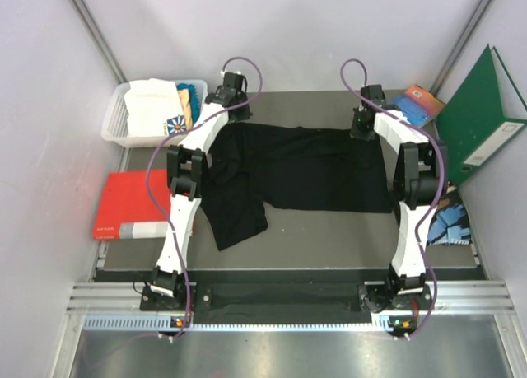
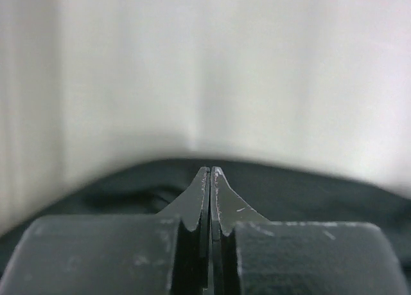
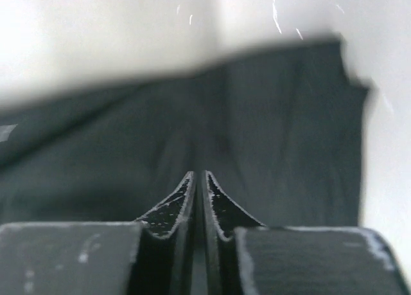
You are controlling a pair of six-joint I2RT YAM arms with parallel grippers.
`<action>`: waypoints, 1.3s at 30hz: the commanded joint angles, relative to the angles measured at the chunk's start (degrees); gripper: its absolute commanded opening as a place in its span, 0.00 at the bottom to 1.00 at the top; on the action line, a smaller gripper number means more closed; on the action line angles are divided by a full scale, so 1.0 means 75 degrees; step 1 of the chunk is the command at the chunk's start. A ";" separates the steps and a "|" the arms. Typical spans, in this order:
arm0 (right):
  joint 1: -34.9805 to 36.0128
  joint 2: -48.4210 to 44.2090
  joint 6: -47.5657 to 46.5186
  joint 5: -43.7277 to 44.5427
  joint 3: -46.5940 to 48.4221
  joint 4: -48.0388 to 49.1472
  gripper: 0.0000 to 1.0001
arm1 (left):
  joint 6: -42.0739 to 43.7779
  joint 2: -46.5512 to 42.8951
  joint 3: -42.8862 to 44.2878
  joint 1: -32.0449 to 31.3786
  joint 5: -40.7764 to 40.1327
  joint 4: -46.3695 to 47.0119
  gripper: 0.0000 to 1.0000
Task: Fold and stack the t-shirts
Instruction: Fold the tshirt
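The black t-shirt (image 1: 313, 168) lay spread on the tabletop (image 1: 329, 234). The left tool (image 2: 210, 174) was at its far left corner with the fingers pressed together; whether they pinched cloth I could not tell. The right tool (image 3: 199, 177), over the far right corner, had its fingers almost together, with only a thin slit between. White t-shirts (image 1: 152, 106) lay in a basket (image 1: 114, 123) at the far left.

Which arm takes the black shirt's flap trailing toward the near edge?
Left, probably. The flap lies right beside the left arm; the right tool is over the shirt's far right corner.
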 commanded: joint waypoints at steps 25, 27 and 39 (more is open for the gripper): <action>-0.1198 -0.7121 0.0794 -0.0978 -0.6909 -0.0361 0.98 | -0.1574 -0.9260 -1.1453 -0.1224 0.0571 -0.1078 0.98; -0.1396 -0.7203 0.0853 -0.0897 -0.7085 -0.0314 0.97 | -0.1679 -0.9308 -1.1725 -0.1459 0.0595 -0.1019 0.98; -0.2019 -0.6443 0.1052 -0.0849 -0.7566 0.0376 0.95 | -0.1551 -0.8231 -1.1657 -0.3299 -0.0084 -0.0808 0.98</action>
